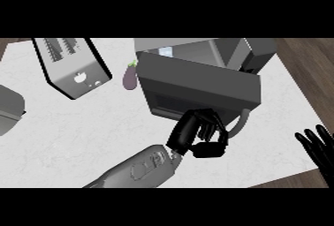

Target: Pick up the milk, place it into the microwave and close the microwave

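Observation:
The grey microwave [248, 53] stands at the back of the counter, right of centre. Its dark door [195, 86] with a window is swung partway across the opening, and a curved grey handle [243, 121] shows at the door's near right corner. My left hand [187, 134] rests against the door's lower front edge, fingers lightly bent and holding nothing. A little of the cavity shows above the door, with a pale patch inside that I cannot identify; the milk is not plainly visible. My right hand [317, 148] rests open at the right edge, fingers up.
A silver toaster [68, 66] lies at the back left. A purple eggplant [130, 76] sits between it and the microwave. A grey appliance [9, 110] pokes in at the left edge. The white counter [78, 132] ends near the right hand.

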Robot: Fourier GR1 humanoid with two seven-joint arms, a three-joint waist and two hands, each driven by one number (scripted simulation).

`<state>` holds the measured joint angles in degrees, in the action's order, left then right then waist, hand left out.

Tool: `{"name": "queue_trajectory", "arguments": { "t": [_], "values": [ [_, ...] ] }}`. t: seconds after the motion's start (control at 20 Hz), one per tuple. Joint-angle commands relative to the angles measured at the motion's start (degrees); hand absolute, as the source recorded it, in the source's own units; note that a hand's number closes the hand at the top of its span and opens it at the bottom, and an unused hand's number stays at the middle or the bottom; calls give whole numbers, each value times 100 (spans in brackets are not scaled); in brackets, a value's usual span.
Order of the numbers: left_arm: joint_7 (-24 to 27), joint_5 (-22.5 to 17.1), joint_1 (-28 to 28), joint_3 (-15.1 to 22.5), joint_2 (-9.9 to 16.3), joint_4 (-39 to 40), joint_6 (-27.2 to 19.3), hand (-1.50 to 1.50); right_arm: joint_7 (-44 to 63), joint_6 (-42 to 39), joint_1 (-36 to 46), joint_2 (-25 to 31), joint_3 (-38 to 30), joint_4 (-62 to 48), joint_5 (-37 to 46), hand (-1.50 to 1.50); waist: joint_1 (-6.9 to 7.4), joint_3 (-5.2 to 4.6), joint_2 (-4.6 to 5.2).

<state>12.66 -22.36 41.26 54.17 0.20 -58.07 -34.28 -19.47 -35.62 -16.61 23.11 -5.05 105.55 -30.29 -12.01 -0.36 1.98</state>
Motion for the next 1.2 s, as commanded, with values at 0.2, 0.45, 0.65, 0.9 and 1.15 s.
{"name": "queue_trajectory", "arguments": {
  "t": [0.2,0.45,0.65,0.9,1.15],
  "values": [
    [171,-711,877,-378,-20,614,-285,150,403,194,53,111,-11,288,-342,-150,-154,8,82],
    [326,-1176,1218,-635,-20,964,-163,150,546,193,50,195,8,351,-427,-150,-230,14,137],
    [577,-1498,1356,-826,-20,1249,5,150,619,226,161,316,-139,484,-635,-150,-257,10,177],
    [737,-1808,1493,-940,-20,1539,103,150,743,309,159,441,-292,586,-814,-150,-335,10,193],
    [795,-2164,1549,-1041,-20,1601,194,150,792,301,247,511,-354,579,-977,-150,-391,16,248]
  ]
}}
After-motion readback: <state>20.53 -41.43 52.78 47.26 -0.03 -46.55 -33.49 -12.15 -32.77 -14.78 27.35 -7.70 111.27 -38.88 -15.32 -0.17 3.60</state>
